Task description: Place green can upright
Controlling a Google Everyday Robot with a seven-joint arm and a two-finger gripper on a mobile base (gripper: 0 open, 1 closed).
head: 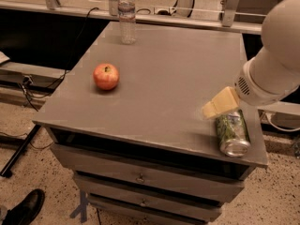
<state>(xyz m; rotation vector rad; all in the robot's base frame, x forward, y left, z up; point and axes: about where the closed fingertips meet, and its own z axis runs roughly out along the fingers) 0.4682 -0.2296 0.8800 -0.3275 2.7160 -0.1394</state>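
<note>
Jaws, clenched or released I cannot tell, hang beside the lying green can. Apple and bottle sit well away.

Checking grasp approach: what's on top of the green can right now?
The gripper hangs over the far end of the green can, which lies on its side near the front edge of the table. The can's far rim is covered, so contact cannot be judged.
</note>
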